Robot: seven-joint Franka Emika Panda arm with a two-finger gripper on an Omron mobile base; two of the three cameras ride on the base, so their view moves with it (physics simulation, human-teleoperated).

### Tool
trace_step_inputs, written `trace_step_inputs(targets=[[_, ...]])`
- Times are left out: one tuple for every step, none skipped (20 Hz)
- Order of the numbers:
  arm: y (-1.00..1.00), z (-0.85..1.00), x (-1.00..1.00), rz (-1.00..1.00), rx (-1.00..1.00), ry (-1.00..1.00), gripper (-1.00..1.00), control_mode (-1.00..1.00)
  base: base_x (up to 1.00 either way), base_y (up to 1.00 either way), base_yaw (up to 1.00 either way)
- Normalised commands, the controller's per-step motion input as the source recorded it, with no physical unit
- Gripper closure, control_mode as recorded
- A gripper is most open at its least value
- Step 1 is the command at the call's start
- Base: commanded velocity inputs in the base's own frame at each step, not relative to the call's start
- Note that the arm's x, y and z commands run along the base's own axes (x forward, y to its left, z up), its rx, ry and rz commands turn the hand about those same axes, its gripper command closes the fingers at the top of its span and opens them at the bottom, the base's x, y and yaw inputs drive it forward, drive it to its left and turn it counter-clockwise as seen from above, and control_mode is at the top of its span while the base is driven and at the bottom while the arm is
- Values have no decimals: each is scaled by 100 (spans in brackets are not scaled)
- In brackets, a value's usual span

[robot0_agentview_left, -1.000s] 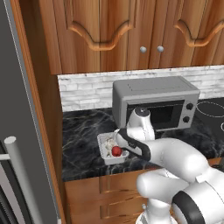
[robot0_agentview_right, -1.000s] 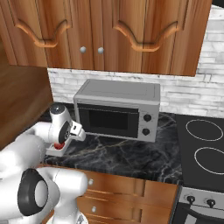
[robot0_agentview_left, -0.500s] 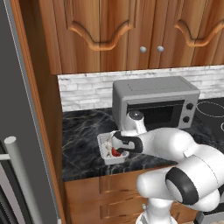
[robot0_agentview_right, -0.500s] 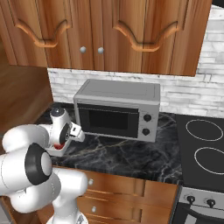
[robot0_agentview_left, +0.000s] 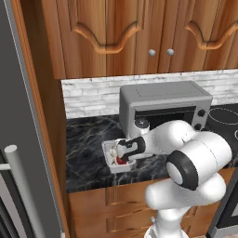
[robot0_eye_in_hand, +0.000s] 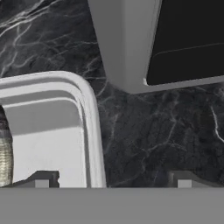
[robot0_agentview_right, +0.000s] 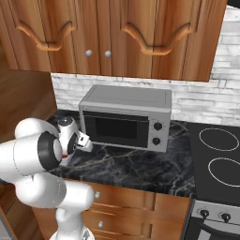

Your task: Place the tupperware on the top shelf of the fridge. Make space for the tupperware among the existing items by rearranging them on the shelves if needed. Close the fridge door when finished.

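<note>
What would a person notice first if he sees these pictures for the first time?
First, the white arm bent low over the black marble counter, its open fingers straddling the right rim of the tupperware. Behind stands the big grey toaster oven against the white brick wall, under brown wooden cabinets.

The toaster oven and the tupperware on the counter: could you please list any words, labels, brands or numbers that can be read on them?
None: the toaster oven carries two plain knobs with no readable markings.
None: the tupperware bears no label in any view.
</note>
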Motion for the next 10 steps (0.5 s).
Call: trace_step_inputs(targets=[[0,-26,19,-1,1,0,-100,-100,0,0,0],[0,-27,18,-1,1,0,-100,-100,0,0,0],[0,-28,16,-1,0,0,-100,-100,0,0,0],[4,-30,14,-1,0,0,-100,-100,0,0,0],[5,-27,11,-1,0,0,100,-100,0,0,0],[4,-19,5,-1,0,0,100,-100,0,0,0],[0,-4,0,0,0,0,100,-100,0,0,0],[0,0,0,0,0,0,100,-100,0,0,0],[0,0,0,0,0,0,100,-100,0,0,0],[0,0,0,0,0,-5,100,-100,0,0,0]])
